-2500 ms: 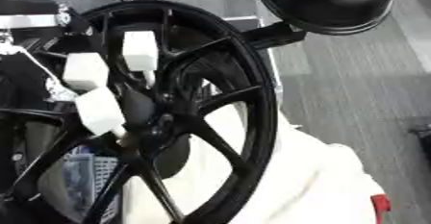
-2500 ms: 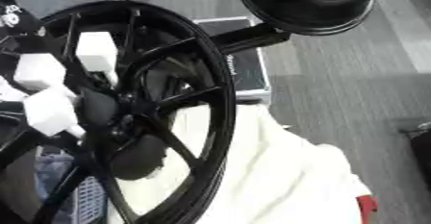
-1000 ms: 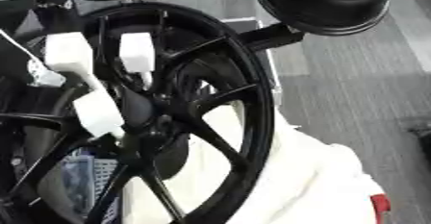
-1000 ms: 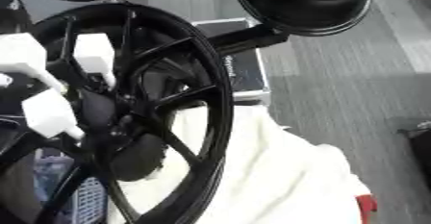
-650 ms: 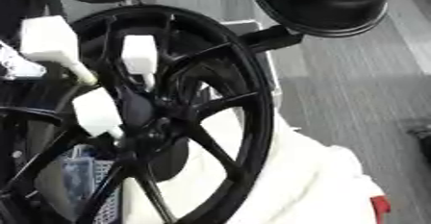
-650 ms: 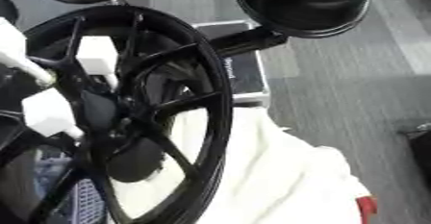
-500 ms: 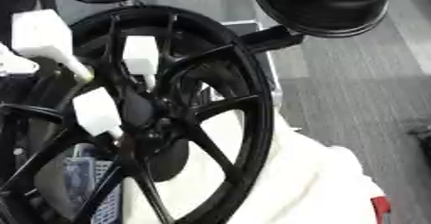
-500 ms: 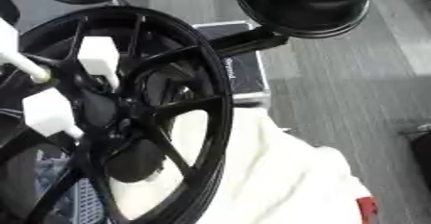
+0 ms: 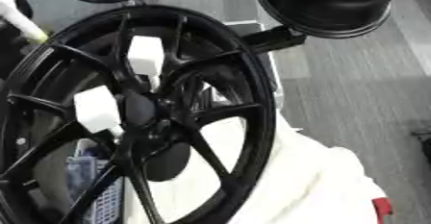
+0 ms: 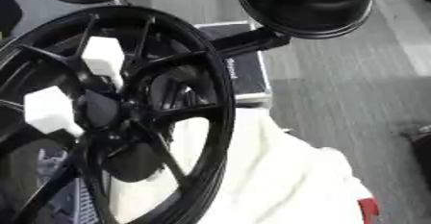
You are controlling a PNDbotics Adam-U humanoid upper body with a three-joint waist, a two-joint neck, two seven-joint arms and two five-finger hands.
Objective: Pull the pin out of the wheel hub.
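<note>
No robot hand shows in either view, so whether one is wide, narrow or holding something cannot be told. At the top left edge a pale strip point(image 9: 19, 18) runs out of sight; what it is and what carries it cannot be told.

The wheel point(image 9: 252, 98) stands upright, black and spoked, over a white cloth point(image 9: 311, 184) on the grey floor. Around its hub point(image 9: 143, 110) sit two white blocks: one point(image 9: 145, 57) just above it between spokes, one point(image 9: 97, 108) just to its left. They look like the pins, both seated.

Judging from that, at least these two are not yet pulled — a robot hand must come to the hub, close on a block and draw it straight out toward the camera.
</note>
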